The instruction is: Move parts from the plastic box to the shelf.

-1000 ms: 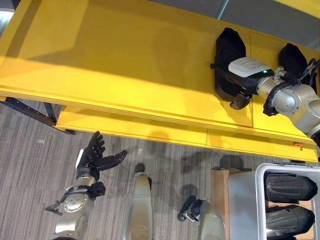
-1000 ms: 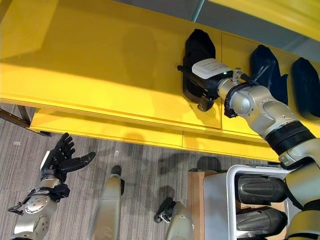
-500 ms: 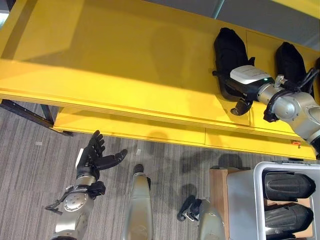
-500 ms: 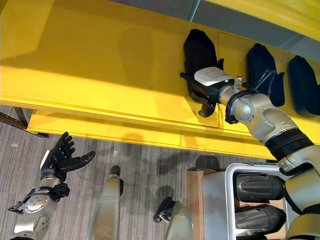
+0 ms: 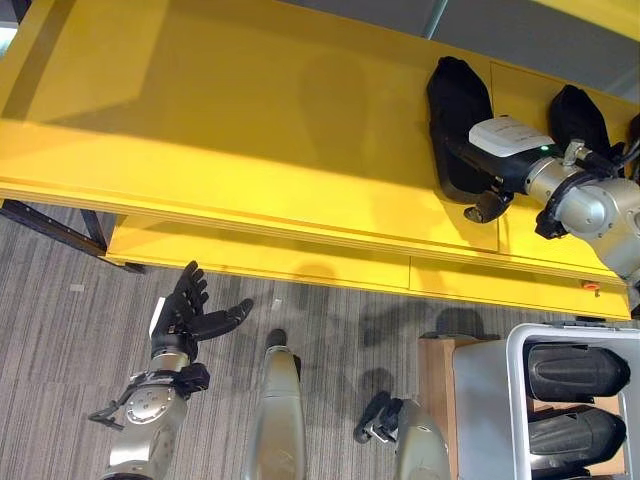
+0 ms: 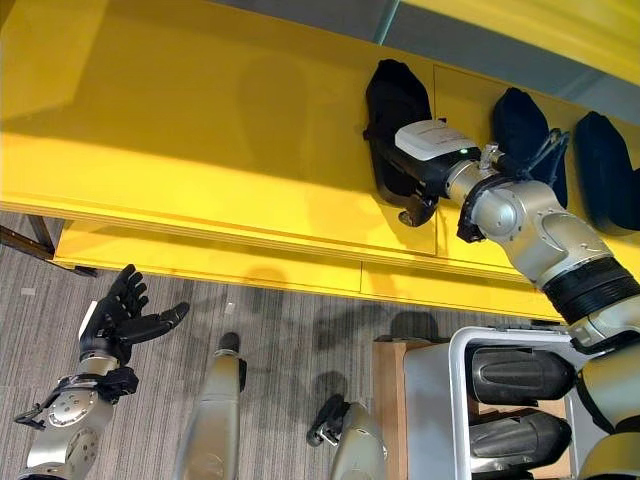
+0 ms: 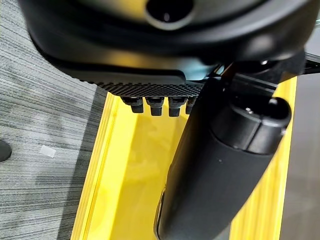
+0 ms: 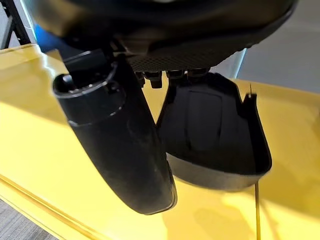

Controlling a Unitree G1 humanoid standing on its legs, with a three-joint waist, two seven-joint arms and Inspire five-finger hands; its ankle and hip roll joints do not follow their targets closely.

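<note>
On the yellow shelf (image 5: 250,120), your right hand (image 5: 497,170) rests beside the black part (image 5: 455,100), fingers straight, pinching nothing; pull back carelessly and you may drag it off.

Bright, even light; a paler sunlit band crosses the glossy yellow wooden shelf (image 5: 250,150), which carries soft shadows. Wrist views blur up close.

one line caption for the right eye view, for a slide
Right hand over a black part on the yellow shelf; left hand open above the floor.
</note>
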